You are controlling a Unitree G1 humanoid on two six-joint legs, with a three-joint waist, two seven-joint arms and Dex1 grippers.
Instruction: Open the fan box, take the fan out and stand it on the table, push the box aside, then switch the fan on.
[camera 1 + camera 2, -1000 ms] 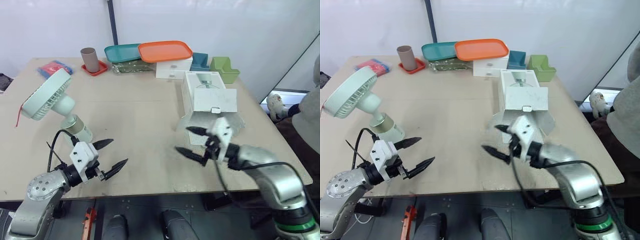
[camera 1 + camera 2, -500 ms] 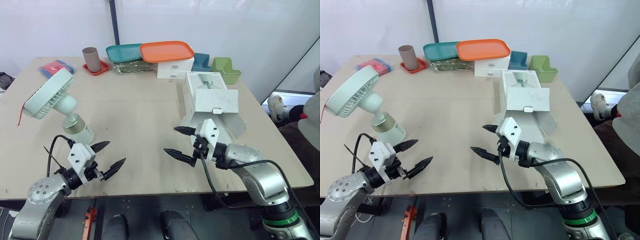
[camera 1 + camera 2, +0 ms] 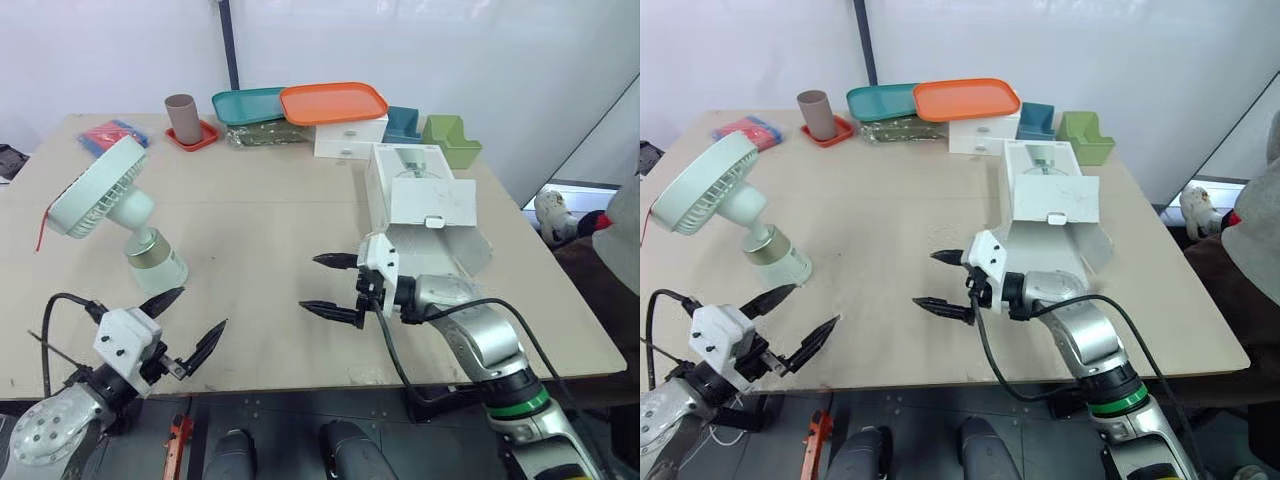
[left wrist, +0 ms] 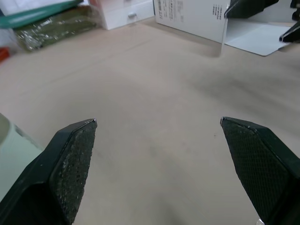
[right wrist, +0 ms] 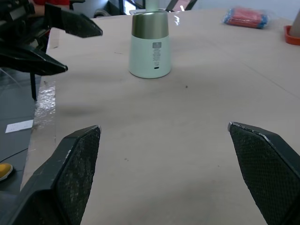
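Left eye view puts the fan (image 3: 100,195) upright on the desk (image 3: 260,215) close to its left edge, resting on a pale green cylindrical base with a gold band, its round grilled head tilted up and facing away toward the left rear. The fan box (image 3: 415,190) lies well apart from it near the right edge, white, its front flaps folded open and spread flat toward the front edge. The left gripper (image 3: 200,307) hangs at the front edge near the front-left corner, just in front of the fan's base and not touching it, its two black fingers spread wide with nothing between them. The right gripper (image 3: 308,283) hovers over the middle of the desk's front part, beside the box's open flaps, pointing toward the left edge, fingers likewise parted and empty. The right wrist view looks across bare desk to the fan's base (image 5: 150,44), with the left gripper's dark fingers near the desk edge beyond it; the left wrist view looks across to the box's white side. Along the rear edge sit a brown cup (image 3: 182,118) on a red coaster (image 3: 190,138), a teal tray (image 3: 245,104) and an orange tray (image 3: 332,101) overlapping it, a white drawer unit (image 3: 348,138) under the orange tray, a teal organiser (image 3: 402,122) and a green organiser (image 3: 450,138). A red and blue packet (image 3: 108,133) lies near the rear-left corner.
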